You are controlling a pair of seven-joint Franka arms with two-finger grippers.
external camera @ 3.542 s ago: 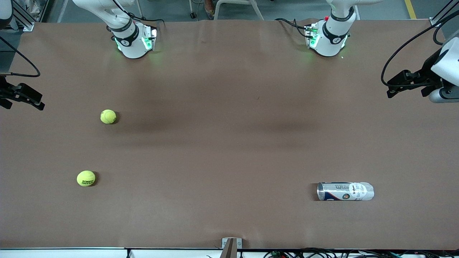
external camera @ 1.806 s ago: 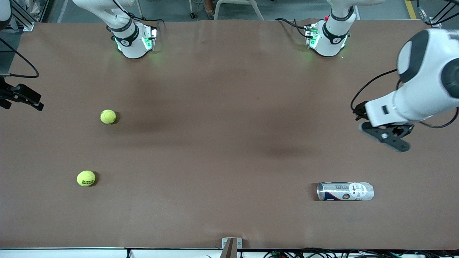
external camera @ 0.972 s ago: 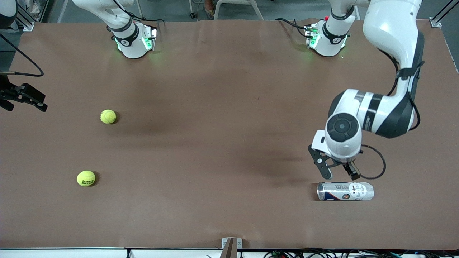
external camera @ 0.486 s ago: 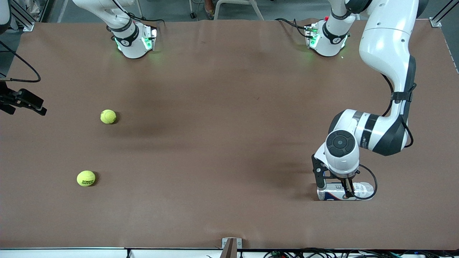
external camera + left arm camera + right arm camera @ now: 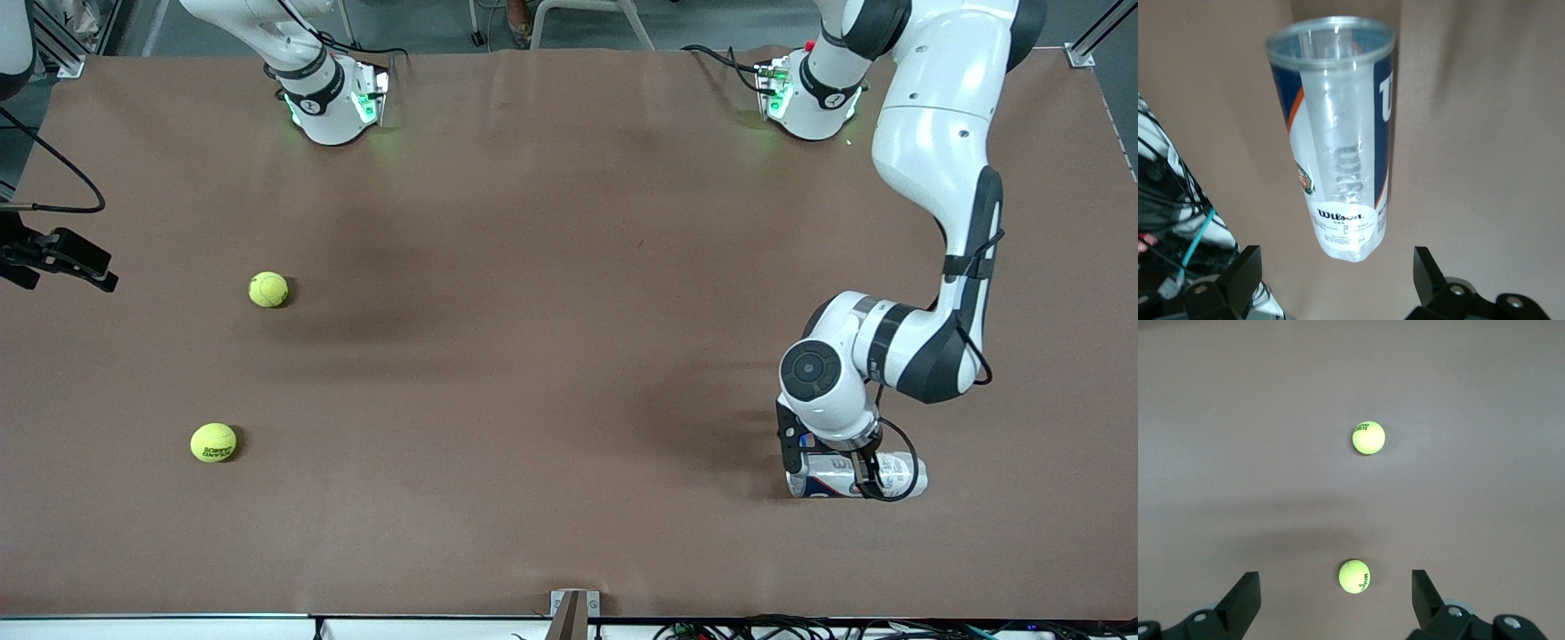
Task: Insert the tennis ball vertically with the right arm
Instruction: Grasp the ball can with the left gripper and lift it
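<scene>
While wide open, left tool [image 5: 822, 462] is above can [image 5: 1336, 140], apparently w/o contact.

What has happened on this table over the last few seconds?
The left gripper swung in from the table's edge and came down, fingers open, to above the clear plastic tennis-ball can lying on its side. Both yellow tennis balls and the right gripper stayed put.
</scene>
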